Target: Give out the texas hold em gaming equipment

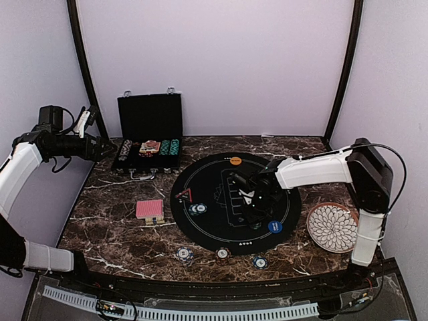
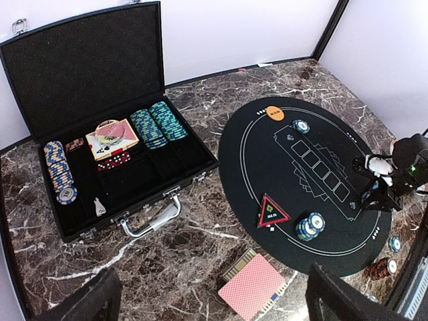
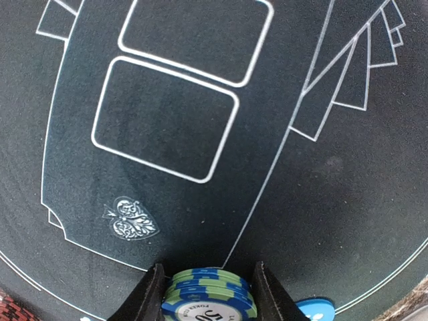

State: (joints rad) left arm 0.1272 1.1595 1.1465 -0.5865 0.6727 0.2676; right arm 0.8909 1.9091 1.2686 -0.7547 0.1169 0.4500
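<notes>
My right gripper (image 1: 253,204) is low over the round black mat (image 1: 200,180), with its fingers on both sides of a stack of blue-and-green poker chips (image 3: 208,297). A blue marker disc (image 3: 314,311) lies just right of it on the mat. An orange disc (image 1: 235,160), a red triangle token (image 1: 184,195) and a small chip stack (image 1: 197,208) also lie on the mat. A red-backed deck of cards (image 1: 150,210) lies on the marble left of the mat. My left gripper (image 1: 90,127) is open and empty, raised at the far left.
An open black case (image 2: 100,73) at the back left holds chip stacks (image 2: 157,124) and a card box (image 2: 112,137). A white patterned plate (image 1: 332,227) sits at the right. Three chip piles (image 1: 223,253) lie near the front edge of the table.
</notes>
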